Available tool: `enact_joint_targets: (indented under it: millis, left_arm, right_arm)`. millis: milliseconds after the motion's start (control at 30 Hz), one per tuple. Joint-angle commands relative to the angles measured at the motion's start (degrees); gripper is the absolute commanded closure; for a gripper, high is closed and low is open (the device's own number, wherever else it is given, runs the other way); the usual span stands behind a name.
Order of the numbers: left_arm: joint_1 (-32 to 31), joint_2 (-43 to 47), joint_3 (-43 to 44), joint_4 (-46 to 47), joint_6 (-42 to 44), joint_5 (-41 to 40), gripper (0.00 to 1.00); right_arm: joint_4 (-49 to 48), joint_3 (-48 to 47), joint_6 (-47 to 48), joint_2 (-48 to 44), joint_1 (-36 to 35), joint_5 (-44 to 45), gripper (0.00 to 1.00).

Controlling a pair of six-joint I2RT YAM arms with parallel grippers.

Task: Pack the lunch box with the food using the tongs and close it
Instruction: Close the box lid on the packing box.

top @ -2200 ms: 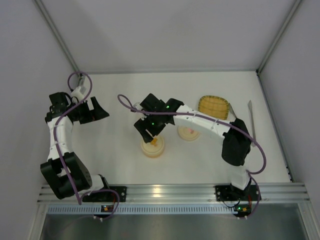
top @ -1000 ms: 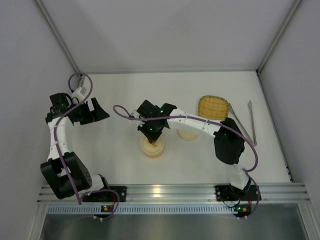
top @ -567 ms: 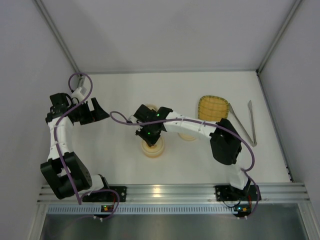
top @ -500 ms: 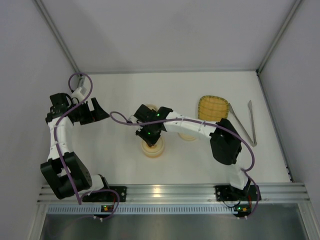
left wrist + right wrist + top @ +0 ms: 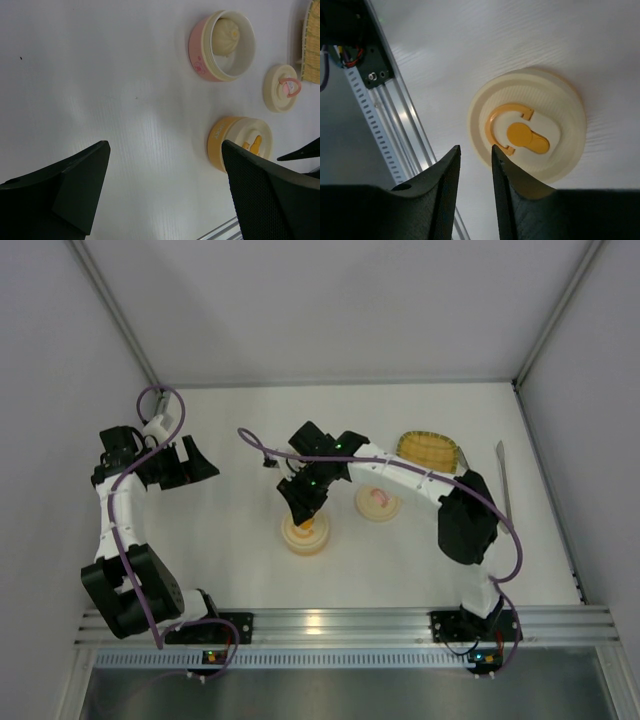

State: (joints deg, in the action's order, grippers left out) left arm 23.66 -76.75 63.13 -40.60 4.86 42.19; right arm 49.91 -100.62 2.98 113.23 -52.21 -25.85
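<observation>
**A:** How much of the lunch is packed?

**B:** About half, I'd say. The orange round container (image 5: pixel 218 147), at the lower right of the left wrist view, has its cream round lid with the orange ring handle (image 5: pixel 525 125) on top, so it looks closed. No orange chunks show, so I assume they are under that lid.

**A:** And the rest?

**B:** The pale cream round bun (image 5: pixel 226 34) sits in the pink round container (image 5: pixel 200 52) near the top of that view, uncovered. The cream round lid with the pink loop (image 5: pixel 281 88) lies on the table nearby.

**A:** And the grippers?

**B:** The right gripper (image 5: pixel 476 147) hangs over the orange-marked lid with its jaws slightly apart and nothing between them. The left gripper (image 5: pixel 165 145) is spread wide and empty.

**A:** The tongs?

**B:** The slim grey metal tongs (image 5: pixel 502 475) lie unheld at the right edge of the overhead view, near the yellow woven tray (image 5: pixel 425 447). As I see it, only the pink container is left to cover.
</observation>
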Motion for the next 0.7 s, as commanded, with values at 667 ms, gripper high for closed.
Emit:
enact_joint_targets:
  millis: [667]
  left_arm:
    - [0.4,-0.2,0.4,1.9,1.2,0.3,0.02]
  right_arm:
    - [1.2,-3.8,0.6,10.6,4.1,-25.3,0.78]
